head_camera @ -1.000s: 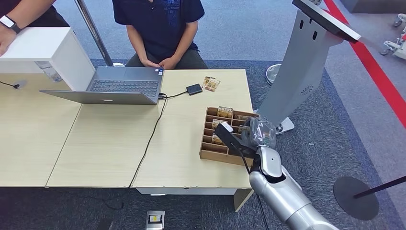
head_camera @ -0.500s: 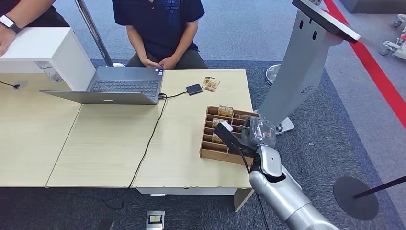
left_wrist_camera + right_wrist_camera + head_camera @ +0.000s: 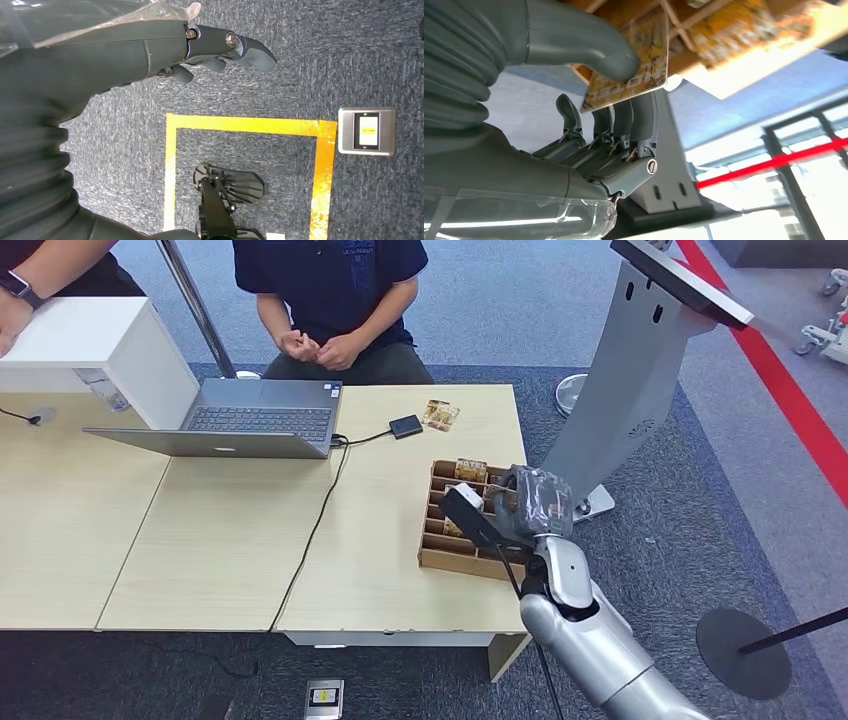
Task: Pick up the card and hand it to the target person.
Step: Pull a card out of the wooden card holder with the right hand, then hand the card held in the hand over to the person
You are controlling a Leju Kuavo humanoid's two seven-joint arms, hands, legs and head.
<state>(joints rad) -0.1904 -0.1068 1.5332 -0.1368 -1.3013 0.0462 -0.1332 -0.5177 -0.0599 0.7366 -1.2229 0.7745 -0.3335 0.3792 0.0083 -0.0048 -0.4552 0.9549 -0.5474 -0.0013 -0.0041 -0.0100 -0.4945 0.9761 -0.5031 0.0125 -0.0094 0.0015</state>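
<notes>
The pickup step is in hand: the card (image 3: 631,65) is pinched between the thumb and fingers (image 3: 634,122) of the right hand (image 3: 528,506), just above the wooden compartment tray (image 3: 445,558) near the surface's right edge. The left hand (image 3: 165,45) is seen loosely curled, holding nothing. Next, the card must be lifted clear and carried toward the seated person (image 3: 330,300) at the far edge.

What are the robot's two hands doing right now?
Left hand: holding nothing, fingers curled in, over the floor.
Right hand: pinching a card between thumb and fingers, above the tray.
</notes>
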